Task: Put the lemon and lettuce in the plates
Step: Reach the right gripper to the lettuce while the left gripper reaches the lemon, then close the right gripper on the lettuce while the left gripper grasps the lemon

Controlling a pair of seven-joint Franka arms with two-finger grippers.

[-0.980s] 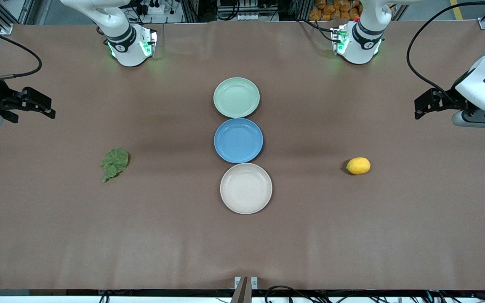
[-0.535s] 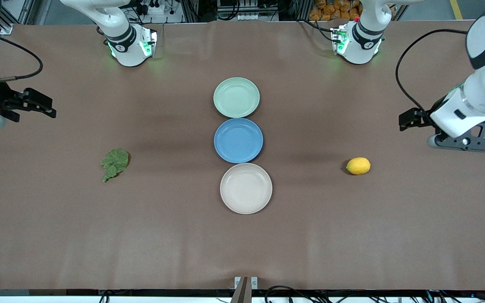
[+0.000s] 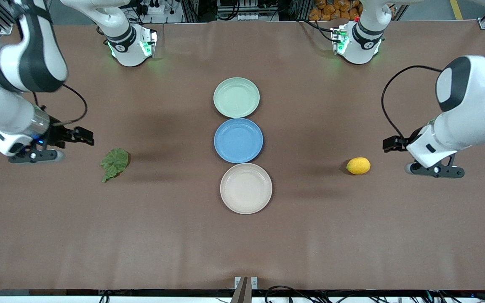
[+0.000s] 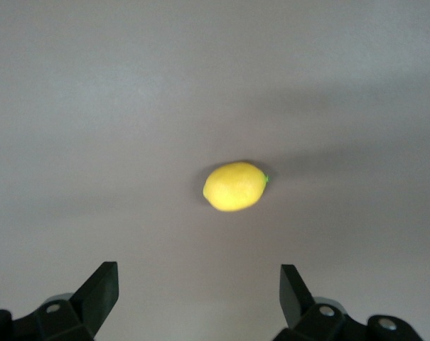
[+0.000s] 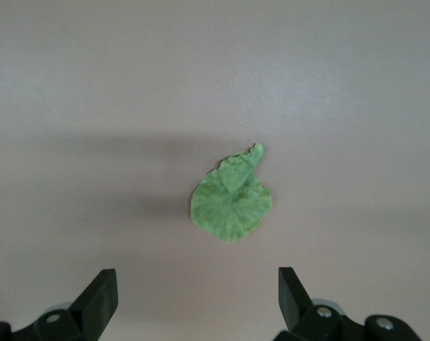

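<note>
The yellow lemon [image 3: 358, 166] lies on the brown table toward the left arm's end; it also shows in the left wrist view [image 4: 234, 186]. My left gripper [image 3: 390, 144] is open and empty, up over the table just outside the lemon [image 4: 199, 288]. The dark-green lettuce [image 3: 114, 163] lies toward the right arm's end, also in the right wrist view [image 5: 232, 202]. My right gripper [image 3: 84, 136] is open and empty over the table beside the lettuce [image 5: 197, 290]. The mint-green plate [image 3: 236, 97] and the beige plate [image 3: 246, 188] lie mid-table, both empty.
A blue plate [image 3: 238, 140] lies between the mint and beige plates, touching both. The three plates form a line down the middle of the table. The arms' bases [image 3: 131, 44] stand along the table's edge farthest from the front camera.
Both arms have swung in from the table's ends and lowered. The left gripper has come close to the lemon, the right gripper close to the lettuce. Nothing on the table has moved.
</note>
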